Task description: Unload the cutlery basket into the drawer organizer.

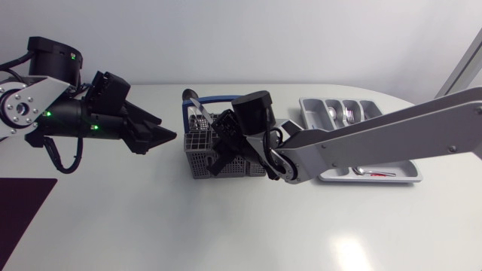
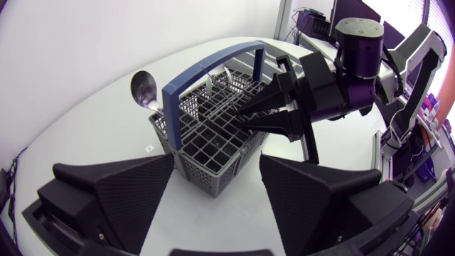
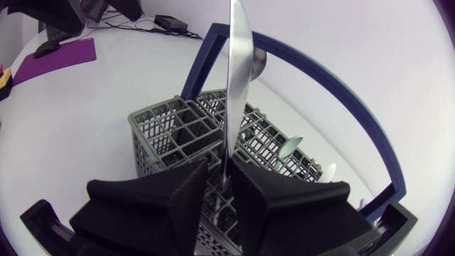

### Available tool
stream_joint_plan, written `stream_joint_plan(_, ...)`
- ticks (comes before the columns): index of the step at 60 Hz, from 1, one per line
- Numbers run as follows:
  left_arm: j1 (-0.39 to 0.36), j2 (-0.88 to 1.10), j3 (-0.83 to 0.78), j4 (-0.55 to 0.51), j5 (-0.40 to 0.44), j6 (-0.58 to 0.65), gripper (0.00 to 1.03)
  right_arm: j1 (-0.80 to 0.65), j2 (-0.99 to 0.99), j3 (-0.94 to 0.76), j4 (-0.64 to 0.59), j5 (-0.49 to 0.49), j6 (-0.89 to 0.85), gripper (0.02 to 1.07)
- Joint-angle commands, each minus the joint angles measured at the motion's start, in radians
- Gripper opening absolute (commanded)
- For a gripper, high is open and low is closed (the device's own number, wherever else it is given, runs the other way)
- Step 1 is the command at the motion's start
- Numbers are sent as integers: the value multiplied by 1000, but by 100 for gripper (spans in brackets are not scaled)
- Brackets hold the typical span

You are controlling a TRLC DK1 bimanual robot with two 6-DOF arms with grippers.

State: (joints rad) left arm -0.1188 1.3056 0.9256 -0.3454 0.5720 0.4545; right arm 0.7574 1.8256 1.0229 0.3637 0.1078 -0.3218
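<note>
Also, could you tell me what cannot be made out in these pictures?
Lower end of the silver blade: right wrist view, hidden inside the right gripper.
Middle of the cutlery basket: head view, covered by that gripper.
Middle of the drawer organizer: head view, crossed by the right arm.
The small red thing in the organizer: head view, too small to identify.

Your left arm point(image 1: 75, 120) is matte black, dotted with green lights, black cable point(image 1: 60, 169) looping off; your right arm point(image 1: 376, 134) runs silver-grey into black joints and a wedge-fingered gripper point(image 3: 219, 174)
</note>
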Motion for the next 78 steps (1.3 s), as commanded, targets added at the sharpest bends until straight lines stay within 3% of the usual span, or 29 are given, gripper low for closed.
stream_joint_plan(1, -8, 17, -37, 14, 17, 24, 92, 5, 20, 5, 3, -14, -6, 14)
stream_joint_plan(8, -18, 17, -54, 31, 17, 23, 92, 7, 18, 5, 0, -30, -13, 8)
stream_joint_plan(78, -94, 170, -100, 161, 12, -4, 92, 14, -126, -40, 69, -48, 20, 8)
